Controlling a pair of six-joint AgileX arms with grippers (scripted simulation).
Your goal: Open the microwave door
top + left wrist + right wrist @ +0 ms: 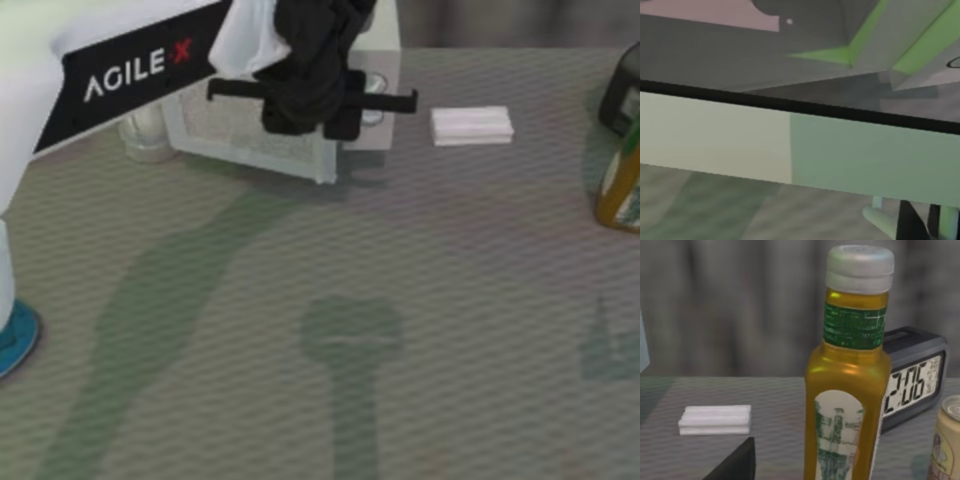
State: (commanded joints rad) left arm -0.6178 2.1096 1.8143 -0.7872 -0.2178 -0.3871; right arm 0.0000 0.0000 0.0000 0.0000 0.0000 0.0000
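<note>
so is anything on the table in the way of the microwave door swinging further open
Nothing visible blocks it. The microwave door stands partly swung out from the microwave, and the table in front of it is bare. The small white block lies off to the right, and the bottle farther right. The left hand is over the door.

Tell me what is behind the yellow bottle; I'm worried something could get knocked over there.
Behind the yellow bottle stands a black digital clock, its display partly covered by the bottle. A can sits beside them. Whatever lies directly behind the bottle's body is hidden.
</note>
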